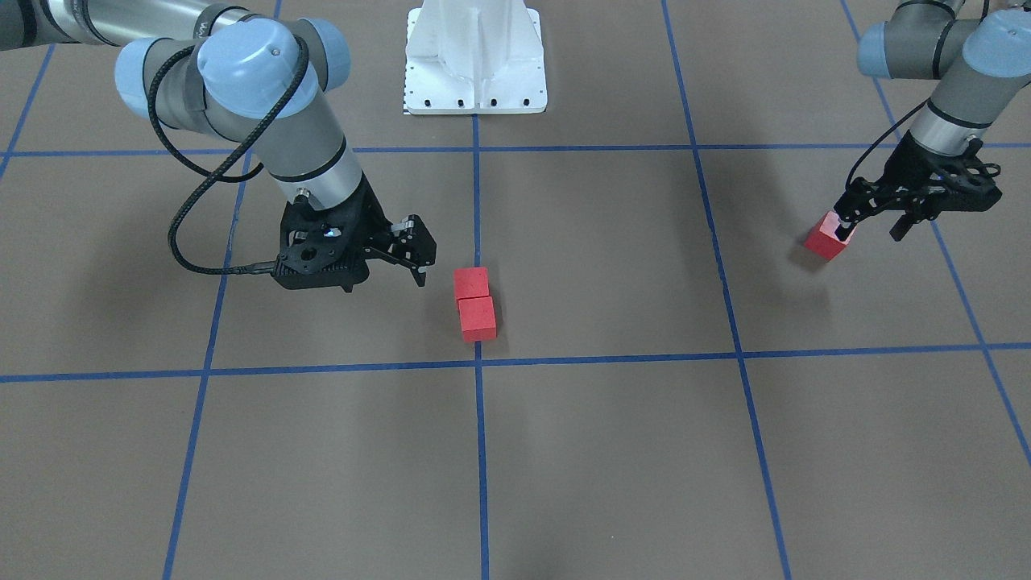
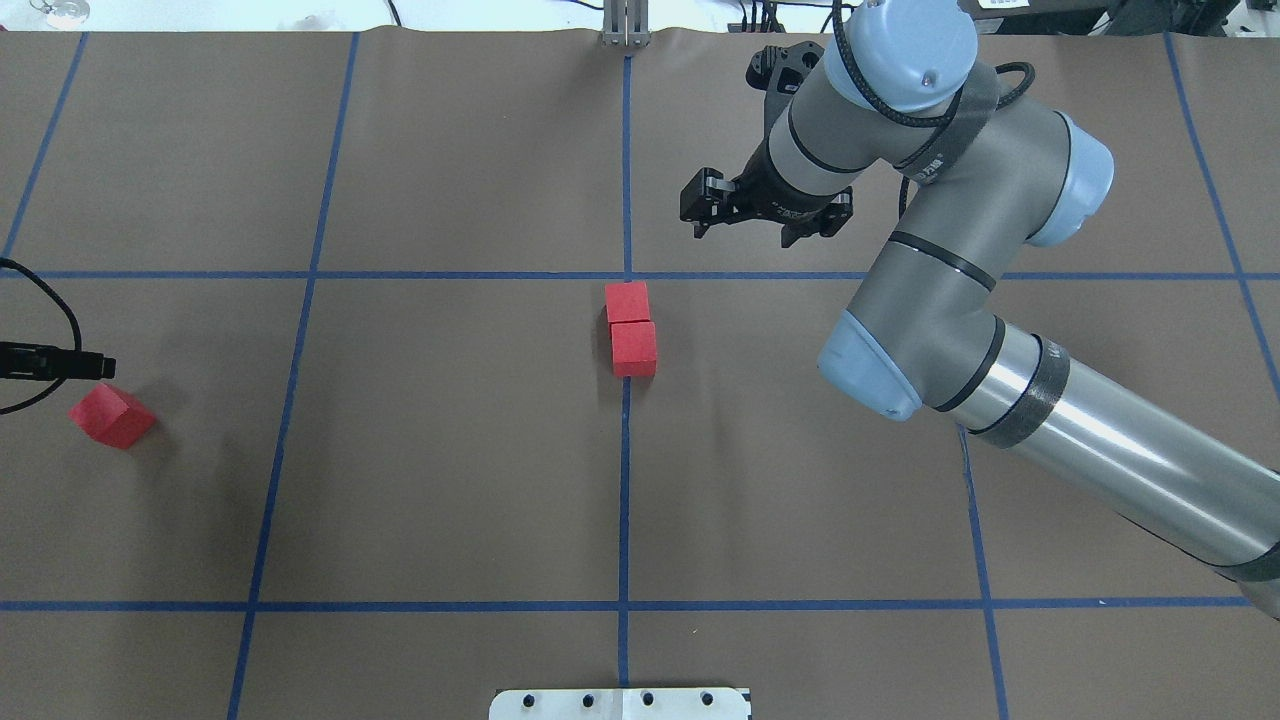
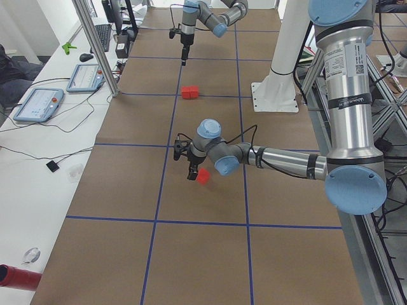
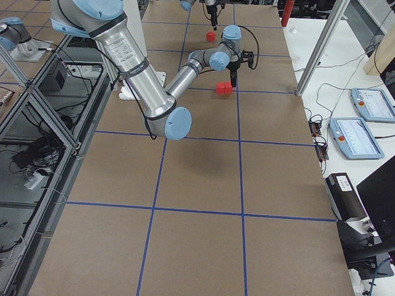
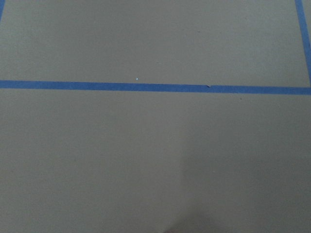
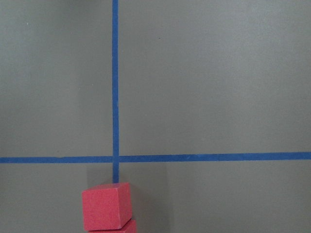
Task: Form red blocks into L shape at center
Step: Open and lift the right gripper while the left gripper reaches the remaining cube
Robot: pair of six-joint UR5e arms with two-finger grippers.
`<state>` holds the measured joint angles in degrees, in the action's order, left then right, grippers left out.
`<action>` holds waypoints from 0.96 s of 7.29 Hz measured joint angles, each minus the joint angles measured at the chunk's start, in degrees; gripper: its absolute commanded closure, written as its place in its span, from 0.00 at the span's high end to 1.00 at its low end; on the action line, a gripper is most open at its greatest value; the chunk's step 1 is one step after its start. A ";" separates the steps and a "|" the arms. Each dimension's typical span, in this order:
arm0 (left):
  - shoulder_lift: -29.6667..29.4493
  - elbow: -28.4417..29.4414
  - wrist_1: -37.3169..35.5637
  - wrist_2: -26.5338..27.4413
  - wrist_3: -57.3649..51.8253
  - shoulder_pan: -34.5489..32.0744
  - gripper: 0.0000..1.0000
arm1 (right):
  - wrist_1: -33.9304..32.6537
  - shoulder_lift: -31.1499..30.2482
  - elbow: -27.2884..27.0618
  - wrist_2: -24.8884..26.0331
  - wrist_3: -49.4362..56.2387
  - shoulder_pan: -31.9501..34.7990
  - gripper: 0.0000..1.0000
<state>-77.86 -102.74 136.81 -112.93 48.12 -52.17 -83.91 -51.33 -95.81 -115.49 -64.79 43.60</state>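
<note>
Two blocks (image 2: 630, 324) sat touching end to end on the tape line (image 2: 624, 480), just on my side of the center (image 2: 627, 275); the bar of the L looked done, the leg was missing; the third block (image 1: 828, 239) lay well apart on my left, down on the tabletop (image 2: 450, 450) and turned off the grid.

My left hand (image 1: 871, 229) was at that block, jaws apart and gripping nothing; the fingertips were still clearly higher than the block; the block was beside the jaws rather than between them, as far as I could tell; the left wrist view gave only tabletop and tape, so no check from there. My right hand (image 2: 742, 228) hung released past the center, off to my right, clear of the pair and carrying nothing.

My read: the step in hand was the pickup of the third block. The next move called for shifting the left hand over until the jaws straddled the block; turning the wrist to meet its rotated faces; clenching, lifting, carrying to the center; then setting it flush against the side of an end block, not in line with the pair; a soft touchdown, since a nudge would knock the pair off the line.
</note>
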 measured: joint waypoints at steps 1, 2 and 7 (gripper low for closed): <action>0.44 -0.05 0.94 -0.10 -4.10 0.17 0.99 | 0.00 -0.34 -0.07 -0.02 0.30 0.23 0.99; 0.66 -0.06 1.54 -0.22 -8.59 0.28 0.99 | 0.00 -0.74 -0.07 0.07 0.41 0.38 0.99; 0.78 0.73 3.42 -0.33 -15.77 3.55 0.99 | 0.15 -1.57 0.33 0.68 1.14 0.41 0.99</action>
<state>-77.08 -102.01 140.23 -113.27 32.34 -48.62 -83.76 -52.89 -95.47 -114.80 -63.65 44.01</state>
